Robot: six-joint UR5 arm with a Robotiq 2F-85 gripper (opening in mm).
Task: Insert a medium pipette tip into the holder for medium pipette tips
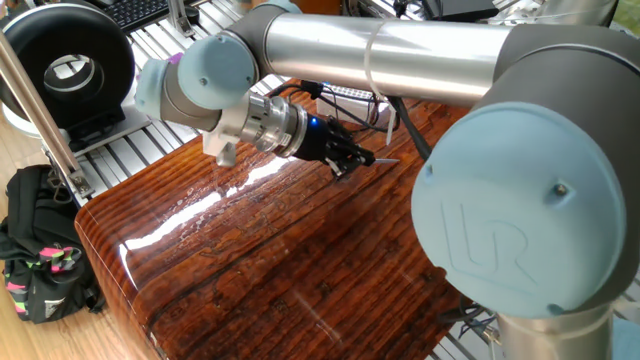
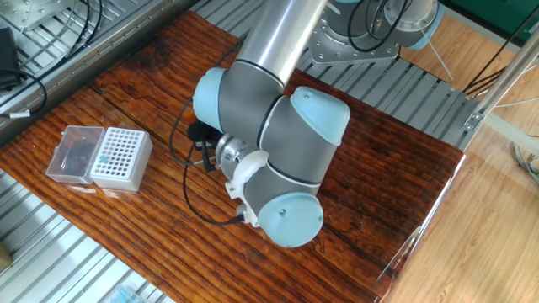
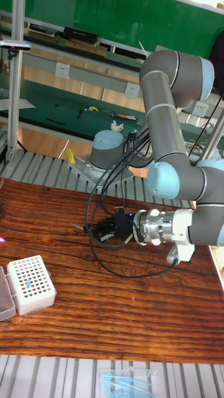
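My gripper (image 1: 350,163) hangs low over the middle of the wooden table, lying nearly level. It is shut on the medium pipette tip (image 1: 386,160), a thin pale sliver poking out past the fingertips. In the tall fixed view the gripper (image 3: 93,229) points left with the tip (image 3: 77,226) at its end. The holder for medium pipette tips (image 3: 30,283) is a white box with a holed top at the table's near left, well below and left of the gripper. In the other fixed view the holder (image 2: 121,157) stands beside its clear lid (image 2: 74,153); the arm hides the fingers there.
The arm's elbow and wrist joints (image 2: 286,160) loom over the table's centre. A black round device (image 1: 66,64) and a black bag (image 1: 40,262) sit off the table's left side. The robot base (image 3: 109,150) stands behind the table, with cables looping down.
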